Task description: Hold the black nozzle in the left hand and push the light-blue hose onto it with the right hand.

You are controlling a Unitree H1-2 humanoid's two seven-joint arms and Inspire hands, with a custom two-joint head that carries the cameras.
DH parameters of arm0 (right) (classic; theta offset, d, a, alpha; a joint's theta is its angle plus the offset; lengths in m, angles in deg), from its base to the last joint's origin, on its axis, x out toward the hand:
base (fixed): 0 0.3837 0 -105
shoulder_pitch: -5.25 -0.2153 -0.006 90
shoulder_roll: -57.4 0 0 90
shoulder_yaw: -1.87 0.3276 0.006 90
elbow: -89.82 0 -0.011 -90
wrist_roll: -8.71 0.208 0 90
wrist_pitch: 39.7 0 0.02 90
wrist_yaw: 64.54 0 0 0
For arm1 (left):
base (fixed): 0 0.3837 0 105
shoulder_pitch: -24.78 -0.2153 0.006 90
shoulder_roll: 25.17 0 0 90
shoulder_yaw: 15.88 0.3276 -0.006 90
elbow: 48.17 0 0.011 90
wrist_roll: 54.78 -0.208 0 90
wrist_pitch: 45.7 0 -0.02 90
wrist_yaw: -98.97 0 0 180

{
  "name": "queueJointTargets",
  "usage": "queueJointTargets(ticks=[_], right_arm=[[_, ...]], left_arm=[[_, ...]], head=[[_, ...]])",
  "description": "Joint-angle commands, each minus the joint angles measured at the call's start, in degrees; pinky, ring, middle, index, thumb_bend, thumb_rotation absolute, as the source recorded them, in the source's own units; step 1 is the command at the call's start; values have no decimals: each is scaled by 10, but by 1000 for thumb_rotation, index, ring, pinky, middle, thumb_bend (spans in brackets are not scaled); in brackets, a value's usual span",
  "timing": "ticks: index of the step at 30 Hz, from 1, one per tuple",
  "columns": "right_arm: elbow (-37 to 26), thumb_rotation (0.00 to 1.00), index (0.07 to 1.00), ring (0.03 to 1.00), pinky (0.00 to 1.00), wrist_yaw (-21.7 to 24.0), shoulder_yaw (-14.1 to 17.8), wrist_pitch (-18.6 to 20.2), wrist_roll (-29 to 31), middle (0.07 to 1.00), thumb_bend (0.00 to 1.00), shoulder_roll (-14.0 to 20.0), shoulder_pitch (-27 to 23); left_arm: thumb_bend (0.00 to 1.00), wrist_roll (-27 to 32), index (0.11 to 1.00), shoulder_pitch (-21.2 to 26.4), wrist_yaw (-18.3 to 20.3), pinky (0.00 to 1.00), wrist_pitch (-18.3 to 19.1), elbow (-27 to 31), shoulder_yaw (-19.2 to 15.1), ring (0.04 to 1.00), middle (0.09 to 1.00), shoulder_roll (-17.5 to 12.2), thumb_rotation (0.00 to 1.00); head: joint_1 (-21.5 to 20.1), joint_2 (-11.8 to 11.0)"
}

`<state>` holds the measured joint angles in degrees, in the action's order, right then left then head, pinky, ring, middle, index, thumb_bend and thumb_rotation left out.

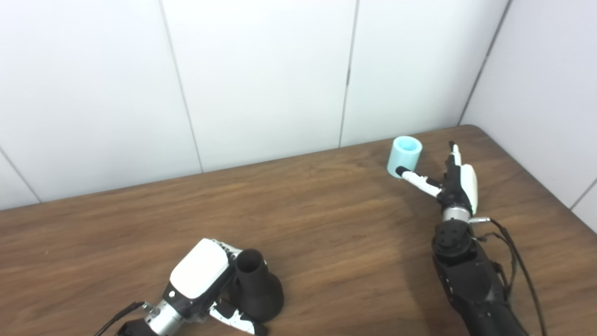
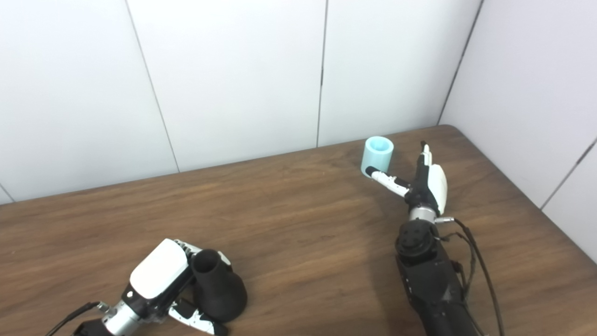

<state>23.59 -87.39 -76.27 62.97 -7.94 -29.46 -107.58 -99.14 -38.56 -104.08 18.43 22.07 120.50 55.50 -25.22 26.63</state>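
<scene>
The black nozzle (image 1: pixel 258 289) stands on its wide base at the table's near left, narrow mouth up. My left hand (image 1: pixel 203 280) is wrapped around it: the fingers pass behind the neck and the thumb presses the base's front. The light-blue hose (image 1: pixel 404 156), a short upright tube, stands at the far right near the wall. My right hand (image 1: pixel 459 184) is open just right of it, fingers straight and pointing away. Its thumb tip reaches the hose's lower front edge.
The brown wooden table (image 1: pixel 326 233) ends at white wall panels behind and to the right. Its rounded far right corner (image 1: pixel 473 128) lies close to the right hand. A wide stretch of tabletop separates the two hands.
</scene>
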Motion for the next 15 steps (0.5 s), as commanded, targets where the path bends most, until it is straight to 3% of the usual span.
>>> queueJointTargets(ticks=[1, 5, 9, 15], right_arm=[[9, 501, 971, 910, 808, 31, -11, -29, 10, 969, 1000, 32, -47], [34, 480, 941, 798, 670, 35, -12, -49, 23, 848, 1000, 34, -55], [62, 474, 941, 848, 723, 39, -14, -68, 35, 892, 1000, 36, -64], [95, 490, 935, 824, 694, 31, -17, -90, 39, 871, 1000, 36, -75]], left_arm=[[524, 26, 483, -122, -14, 103, -10, -69, 56, 158, 471, -7, 0], [523, 34, 483, -123, -13, 105, -10, -67, 59, 169, 472, -10, 0], [524, 31, 483, -124, -15, 106, -10, -65, 60, 168, 472, -13, 0], [524, 37, 482, -128, -17, 90, -10, -62, 60, 148, 471, -17, 0]], head=[[-3, -1], [-5, -3], [-6, -4], [-5, -9]])
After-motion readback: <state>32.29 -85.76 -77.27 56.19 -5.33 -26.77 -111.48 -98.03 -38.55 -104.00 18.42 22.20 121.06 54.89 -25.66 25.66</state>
